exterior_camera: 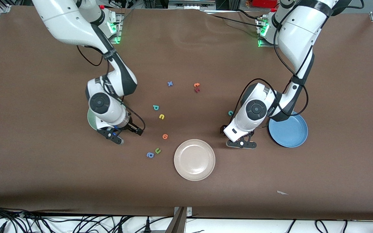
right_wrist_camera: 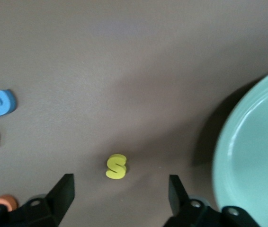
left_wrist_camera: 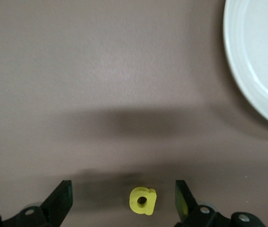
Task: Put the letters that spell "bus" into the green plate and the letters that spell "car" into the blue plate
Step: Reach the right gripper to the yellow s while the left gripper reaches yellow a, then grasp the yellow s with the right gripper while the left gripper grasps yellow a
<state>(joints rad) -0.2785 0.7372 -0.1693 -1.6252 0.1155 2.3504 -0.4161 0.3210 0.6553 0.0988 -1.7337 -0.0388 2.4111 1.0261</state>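
Both arms were at the first pick: the left end effector (left_wrist_camera: 123, 198) stood wide around the yellow a (left_wrist_camera: 142, 201) at mid-right of the front frame, empty. The right end effector (right_wrist_camera: 120, 194), also wide, straddled the yellow s (right_wrist_camera: 116, 166) beside the green plate (right_wrist_camera: 247, 156) at mid-left. Next, I judged, each must descend and close.

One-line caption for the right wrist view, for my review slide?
Right gripper, jaws open, over a small yellow foam letter s on the brown table, beside the pale mint-green plate.
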